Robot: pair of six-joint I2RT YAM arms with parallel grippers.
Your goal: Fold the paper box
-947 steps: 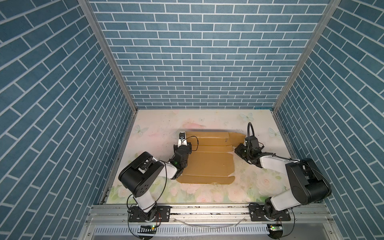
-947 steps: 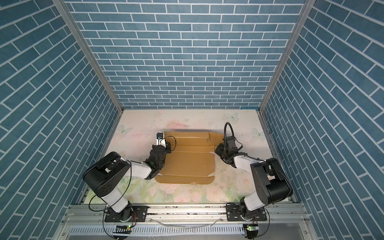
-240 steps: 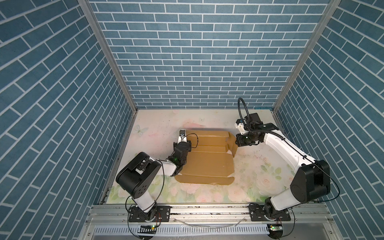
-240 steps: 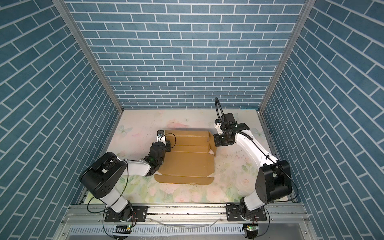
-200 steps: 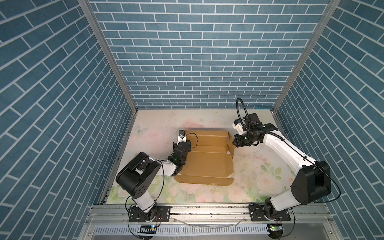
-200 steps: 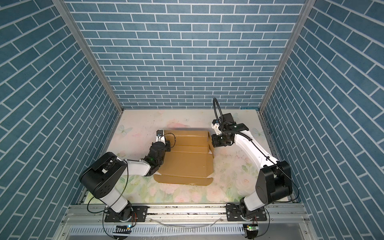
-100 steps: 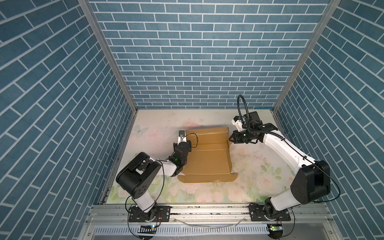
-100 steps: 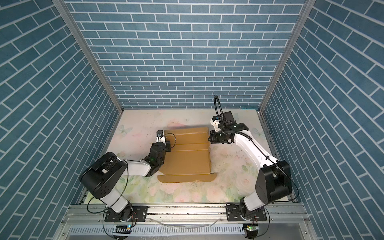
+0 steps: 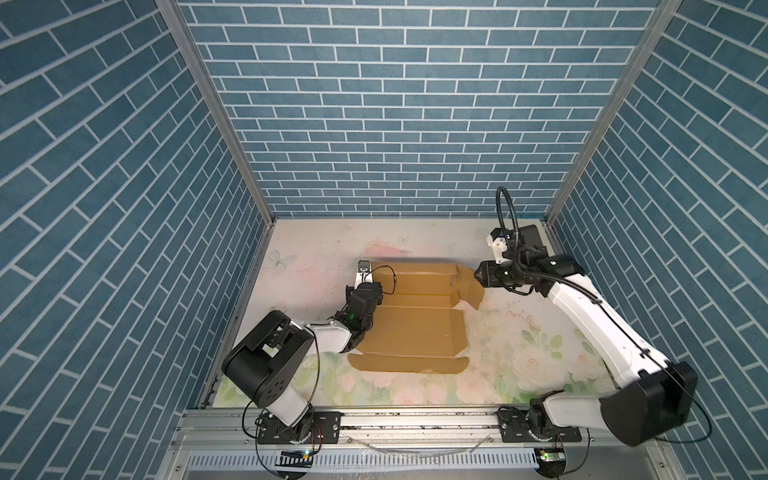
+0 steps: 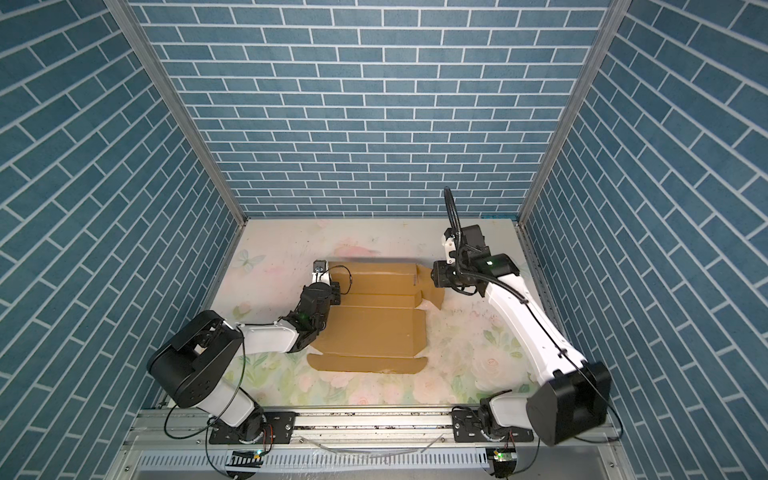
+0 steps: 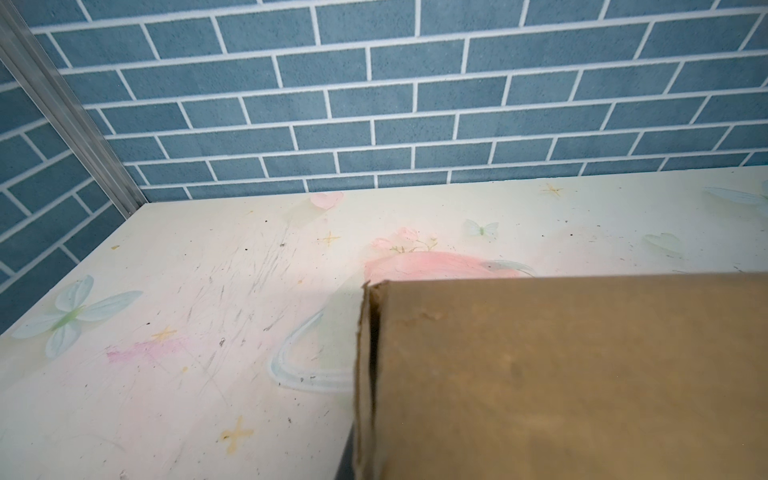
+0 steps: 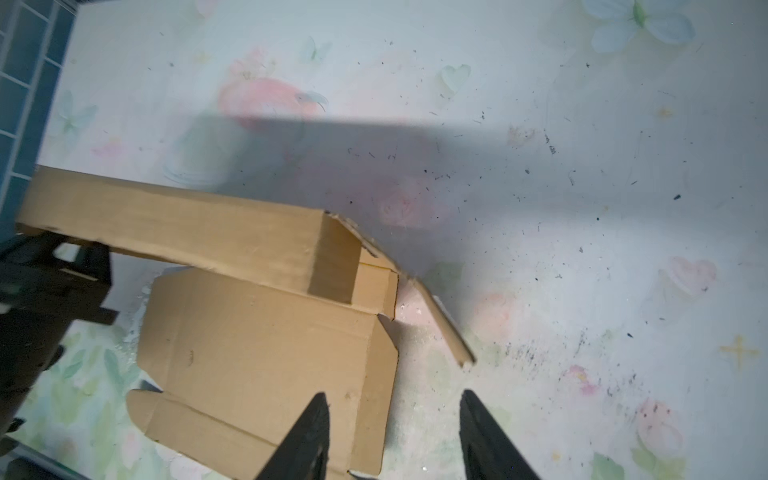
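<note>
1. You have the paper box (image 9: 415, 324) lying partly folded in the middle of the tabletop (image 9: 316, 257). Its panels follow one another from the near side toward the far wall, so its length runs that way. The creases cross left to right in both top views.
2. The far panel (image 12: 187, 224) stands up as a low wall, and the panels nearer you lie flat. At the far right corner, the side flap (image 9: 471, 286) leans outward at a slant.
3. Your right gripper (image 9: 478, 277) hovers well above that flap. Its fingers (image 12: 307, 432) are spread with nothing between them, clear of the cardboard.
4. Your left gripper (image 9: 368, 291) sits at the box's left edge, by the raised panel, with its fingers pressed together. Cardboard covers the lower right of the left wrist view, so you cannot tell whether they pinch it.
5. A second ago the right fingers were pressed together at that corner. They have since parted and risen well up. The left arm has kept its place.
</note>
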